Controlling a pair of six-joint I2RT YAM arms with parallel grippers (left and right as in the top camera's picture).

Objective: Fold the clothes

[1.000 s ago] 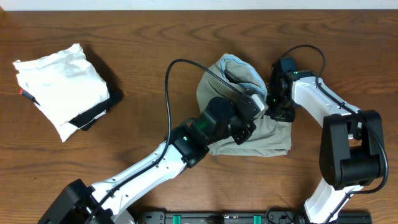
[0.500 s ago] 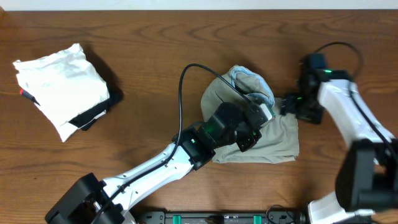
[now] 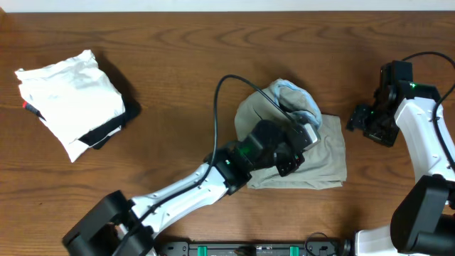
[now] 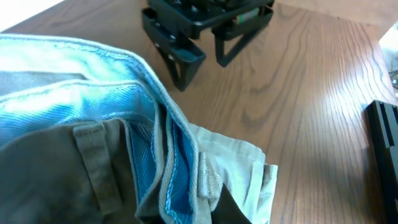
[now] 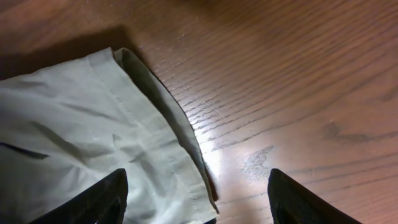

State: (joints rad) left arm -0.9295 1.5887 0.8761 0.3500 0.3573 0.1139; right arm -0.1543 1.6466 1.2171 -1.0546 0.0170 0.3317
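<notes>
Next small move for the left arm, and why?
Probably lower the left gripper toward the robot and lay the waistband flat. It looks shut on the clothes, which sit humped with the blue lining showing; the right gripper stands open, off the cloth to the right.

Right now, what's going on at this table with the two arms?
The left end effector is shut on the bunched waistband end of the khaki trousers, which lie partly folded in the middle of the table. The right end effector is open and hovers just off the trousers' right edge, touching nothing. A folded white garment sits on a black cloth at the far left, with neither arm near it.
</notes>
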